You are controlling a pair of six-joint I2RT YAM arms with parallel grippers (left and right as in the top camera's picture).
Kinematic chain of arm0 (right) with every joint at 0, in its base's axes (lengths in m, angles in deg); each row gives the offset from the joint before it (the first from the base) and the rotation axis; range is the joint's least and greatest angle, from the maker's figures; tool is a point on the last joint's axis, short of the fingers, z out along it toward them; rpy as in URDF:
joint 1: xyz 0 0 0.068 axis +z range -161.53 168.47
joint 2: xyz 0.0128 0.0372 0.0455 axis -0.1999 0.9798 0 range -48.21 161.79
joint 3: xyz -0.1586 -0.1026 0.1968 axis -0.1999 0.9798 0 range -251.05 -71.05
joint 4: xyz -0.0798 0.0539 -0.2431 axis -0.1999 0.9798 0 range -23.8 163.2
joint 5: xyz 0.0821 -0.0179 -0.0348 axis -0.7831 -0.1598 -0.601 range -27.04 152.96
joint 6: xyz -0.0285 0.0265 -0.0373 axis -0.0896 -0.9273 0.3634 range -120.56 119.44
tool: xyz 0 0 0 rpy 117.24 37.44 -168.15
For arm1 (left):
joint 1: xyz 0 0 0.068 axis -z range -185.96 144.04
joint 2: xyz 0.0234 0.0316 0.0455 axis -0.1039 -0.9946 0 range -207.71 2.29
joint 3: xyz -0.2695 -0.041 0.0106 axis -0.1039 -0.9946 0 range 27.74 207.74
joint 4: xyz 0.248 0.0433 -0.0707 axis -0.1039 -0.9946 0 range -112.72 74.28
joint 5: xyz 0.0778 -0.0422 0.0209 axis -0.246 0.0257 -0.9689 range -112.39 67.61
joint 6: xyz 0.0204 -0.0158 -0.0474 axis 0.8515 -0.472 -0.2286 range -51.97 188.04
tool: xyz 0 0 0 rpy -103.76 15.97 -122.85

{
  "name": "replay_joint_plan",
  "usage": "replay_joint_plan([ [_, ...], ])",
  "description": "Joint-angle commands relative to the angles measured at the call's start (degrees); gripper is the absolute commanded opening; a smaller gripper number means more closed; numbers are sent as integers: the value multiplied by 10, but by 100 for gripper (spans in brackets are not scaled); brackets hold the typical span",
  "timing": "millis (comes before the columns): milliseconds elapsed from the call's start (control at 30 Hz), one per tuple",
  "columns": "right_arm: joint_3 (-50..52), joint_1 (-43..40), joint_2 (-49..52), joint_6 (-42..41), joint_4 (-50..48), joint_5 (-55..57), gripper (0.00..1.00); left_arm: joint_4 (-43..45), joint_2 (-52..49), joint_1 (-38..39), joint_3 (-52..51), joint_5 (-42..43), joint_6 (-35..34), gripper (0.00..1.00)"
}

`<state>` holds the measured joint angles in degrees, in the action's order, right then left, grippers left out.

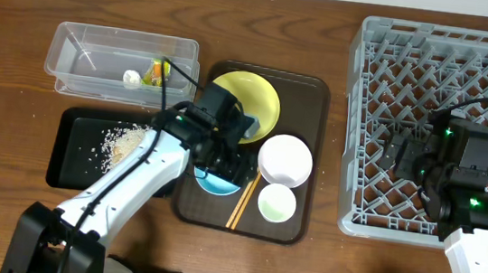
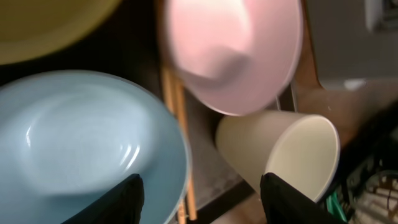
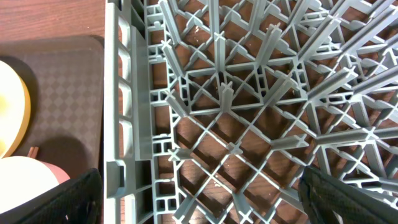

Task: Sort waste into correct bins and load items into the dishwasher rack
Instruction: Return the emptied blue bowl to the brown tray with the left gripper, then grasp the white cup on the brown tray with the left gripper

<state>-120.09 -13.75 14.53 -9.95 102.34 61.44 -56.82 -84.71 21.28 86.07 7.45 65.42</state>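
Observation:
The light blue bowl (image 1: 217, 186) (image 2: 81, 137) sits on the brown serving tray, partly under my left gripper (image 1: 227, 165) (image 2: 202, 202). That gripper is open, one finger (image 2: 121, 202) over the bowl's rim and the other by the small white cup (image 1: 276, 203) (image 2: 292, 155); nothing is clamped. Wooden chopsticks (image 1: 243, 205) (image 2: 180, 124) lie between bowl and cup. The white bowl (image 1: 285, 159) (image 2: 236, 50) and yellow-green plate (image 1: 261, 102) lie beyond. My right gripper (image 1: 405, 158) (image 3: 205, 205) hangs open over the empty grey rack (image 1: 364, 122) (image 3: 249, 112).
A clear tub (image 1: 98, 53) at the back left holds the snack wrapper (image 1: 154, 73) and a white scrap (image 1: 131, 76). In front of it a black tray (image 1: 73, 159) carries rice crumbs (image 1: 125, 142). The brown serving tray (image 1: 312, 98) lies between the bins and the rack.

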Motion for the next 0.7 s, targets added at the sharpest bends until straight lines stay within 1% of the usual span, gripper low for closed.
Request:
replay_joint_plan([
  [0,-11,6,-2,2,-1,0,99,-6,10,27,16,-9,26,64],
  [133,-11,6,-2,2,-1,0,99,-15,8,66,15,-71,26,64],
  [267,-11,6,-2,2,-1,0,99,-14,1,98,15,-98,26,64],
  [400,-11,6,-2,2,-1,0,99,-10,-18,117,14,-100,25,64],
  [467,-11,6,-2,2,-1,0,99,-10,-35,124,14,-100,25,61],
  [533,-11,6,-2,2,-1,0,99,-10,-47,125,14,-100,21,49],
  [567,-11,6,-2,2,-1,0,99,-8,-50,125,14,-100,16,38],
  [600,-11,6,-2,2,-1,0,99,-7,-50,125,14,-100,14,30],
  [633,-11,6,-2,2,-1,0,99,-5,-50,125,14,-100,14,25],
  [667,-11,6,-2,2,0,0,99,-2,-49,125,14,-100,14,22],
])
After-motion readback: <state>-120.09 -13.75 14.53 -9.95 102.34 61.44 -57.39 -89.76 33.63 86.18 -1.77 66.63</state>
